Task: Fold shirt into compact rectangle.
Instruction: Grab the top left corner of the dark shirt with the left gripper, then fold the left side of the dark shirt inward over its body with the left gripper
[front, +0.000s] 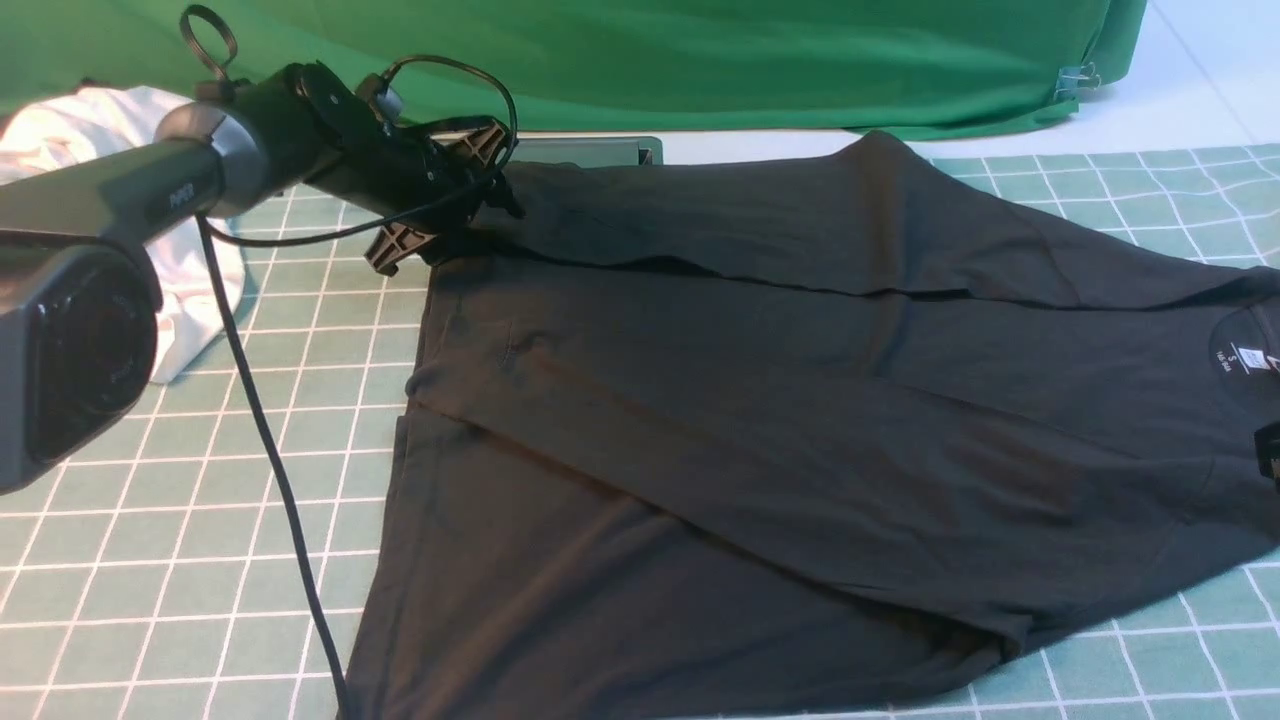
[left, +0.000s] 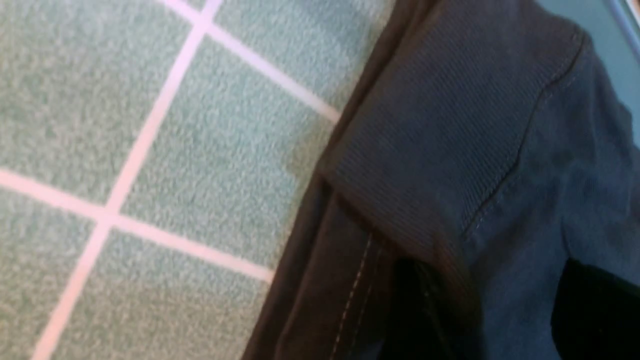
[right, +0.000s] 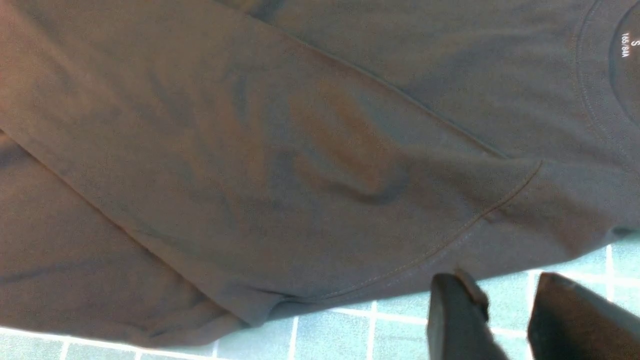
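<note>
The large black long-sleeved knit T-shirt (front: 750, 400) lies partly folded on the green, white-checked worktop (front: 150, 560). Its long axis runs left to right, with the round printed neck label (front: 1243, 358) at the right end. The left pincer (front: 445, 195) stands wide at the shirt's far left hem corner, gripping nothing that shows. The right pincer (right: 505, 310) is narrowly parted and empty, over bare worktop just beside the shoulder seam. The next fold likely closes along that axis, and each arm is nearest its own end.
</note>
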